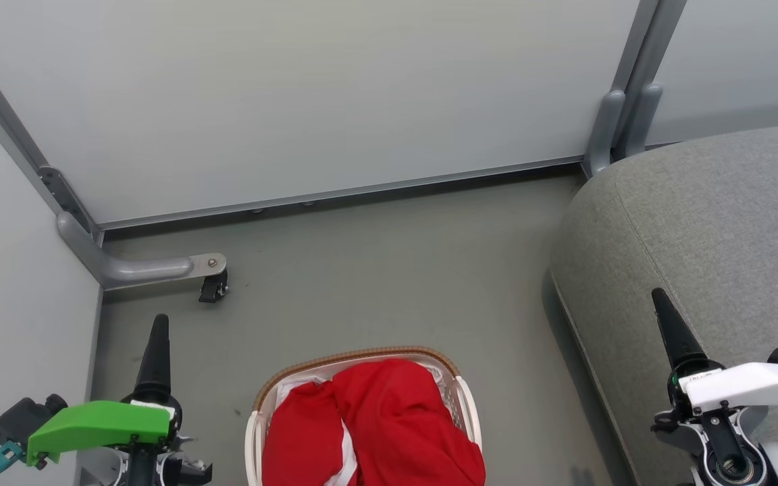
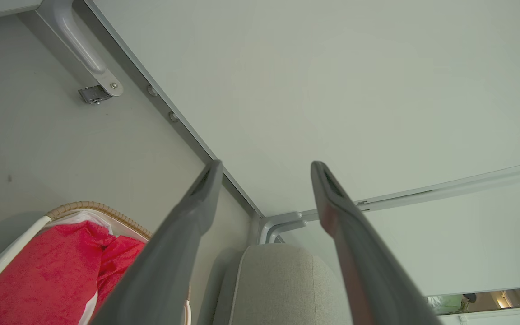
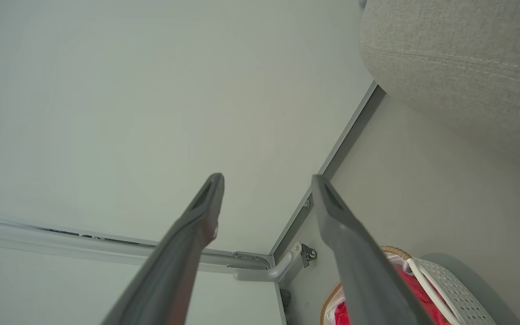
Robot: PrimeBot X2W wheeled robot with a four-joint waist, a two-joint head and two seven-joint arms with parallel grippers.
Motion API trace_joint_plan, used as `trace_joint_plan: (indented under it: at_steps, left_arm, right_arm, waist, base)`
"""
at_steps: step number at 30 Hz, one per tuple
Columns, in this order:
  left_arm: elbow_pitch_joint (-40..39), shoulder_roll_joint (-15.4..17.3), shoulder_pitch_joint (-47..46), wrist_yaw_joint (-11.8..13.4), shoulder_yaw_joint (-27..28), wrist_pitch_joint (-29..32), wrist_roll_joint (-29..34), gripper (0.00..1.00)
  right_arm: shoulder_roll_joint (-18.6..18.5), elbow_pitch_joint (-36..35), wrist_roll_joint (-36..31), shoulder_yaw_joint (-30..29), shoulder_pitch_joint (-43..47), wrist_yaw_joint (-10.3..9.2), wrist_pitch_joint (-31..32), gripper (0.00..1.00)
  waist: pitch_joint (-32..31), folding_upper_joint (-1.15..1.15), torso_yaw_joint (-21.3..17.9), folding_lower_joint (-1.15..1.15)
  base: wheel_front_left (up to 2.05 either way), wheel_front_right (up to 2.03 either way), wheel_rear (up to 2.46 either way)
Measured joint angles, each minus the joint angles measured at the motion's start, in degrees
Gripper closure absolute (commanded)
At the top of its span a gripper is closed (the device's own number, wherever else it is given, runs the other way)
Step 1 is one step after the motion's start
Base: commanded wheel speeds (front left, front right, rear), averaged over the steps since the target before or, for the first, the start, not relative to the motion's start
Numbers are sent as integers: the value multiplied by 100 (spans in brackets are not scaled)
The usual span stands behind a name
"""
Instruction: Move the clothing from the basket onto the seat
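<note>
Both pincers sit closest to you: the left gripper [image 1: 158,331] at 7 o'clock in the head view and the right gripper [image 1: 664,307] at 4 o'clock. In the wrist views each has its fingers spread with nothing between them. Red clothing [image 1: 382,425] is heaped in the basket [image 1: 355,356] at 6 o'clock, between your arms, and none of it lies on the seat [image 1: 713,223] at 3 o'clock. The step looks like a first reach. Lower one gripper onto the crest of the heap, pinch a thick fold rather than the white liner [image 1: 289,393], and lift clear of the woven rim before swinging toward 3 o'clock. Grey floor [image 1: 375,270] surrounds the basket. Pale wall panels [image 1: 294,88] close the room at 12 o'clock, and a caster [image 1: 213,287] sits near 9 o'clock.
</note>
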Motion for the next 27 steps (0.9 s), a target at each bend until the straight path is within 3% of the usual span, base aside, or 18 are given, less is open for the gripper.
trace_joint_plan:
  at_steps: [10,27]
  left_arm:
    - [127,145,-24,126,-380,-240,1069,0]
    - [185,463,-83,593,-1036,-584,2561,0]
  right_arm:
    - [-166,135,-944,356,-104,0,-237,0]
    - [-308,360,-2450,610,-142,0,-582,0]
  waist:
    - [9,0,1,0]
    - [21,0,23,0]
  base:
    - [0,0,0]
    - [0,0,0]
